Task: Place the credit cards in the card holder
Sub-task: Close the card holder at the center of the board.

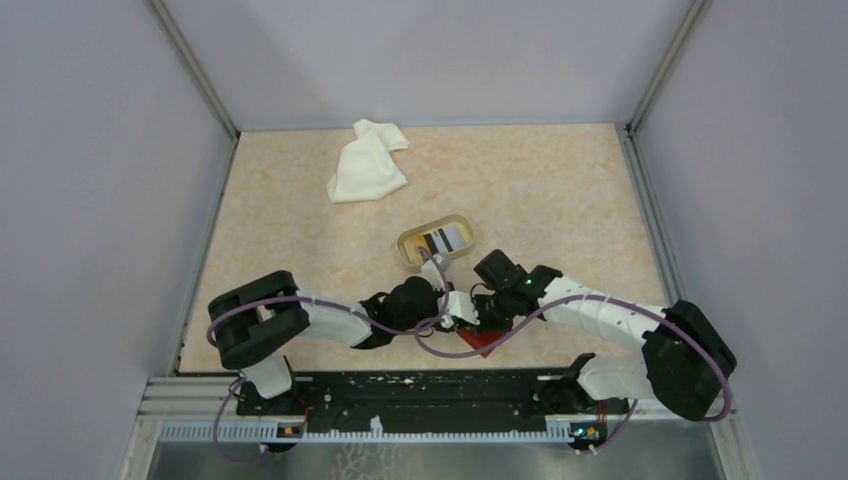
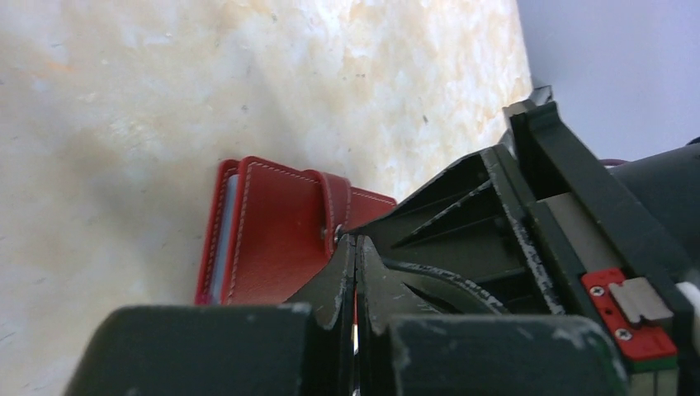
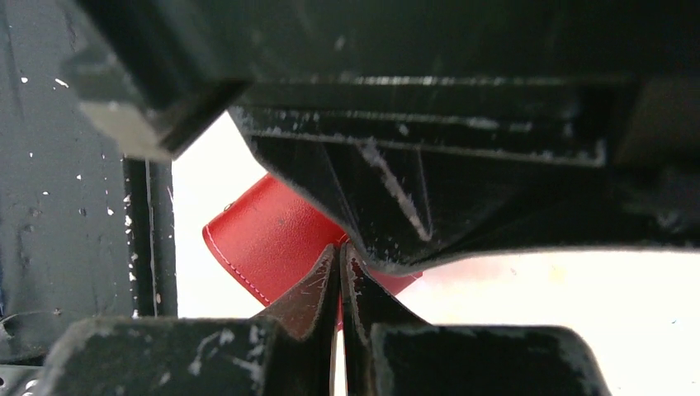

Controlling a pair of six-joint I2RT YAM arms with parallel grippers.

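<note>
**Top view.** Noting the card holder (image 1: 487,343) lying on the counter (image 1: 560,200) close to the near edge, midway between the arms. Finding the left gripper (image 1: 447,303) and the right gripper (image 1: 478,312) meeting over it, left from the holder's left side, right from beyond it. Recording the credit cards (image 1: 443,240) lying in the oval dish (image 1: 410,250) just beyond, apart from both grippers.

**Left wrist view.** Seeing the left gripper (image 2: 356,247) pressed closed, tips touching the snap strap and a red sliver showing between the fingers. Judging it as pinching the card holder (image 2: 268,239), which is stretching away leftward from the tips.

**Right wrist view.** Seeing the right gripper (image 3: 341,252) likewise clamped on the holder's edge. Finding the rounded corner lying ahead and left, tilted.

**Judgement.** Expecting the coming move to turn on parting the strap from the cover. Rating the left arm marginally nearer the cards.
</note>
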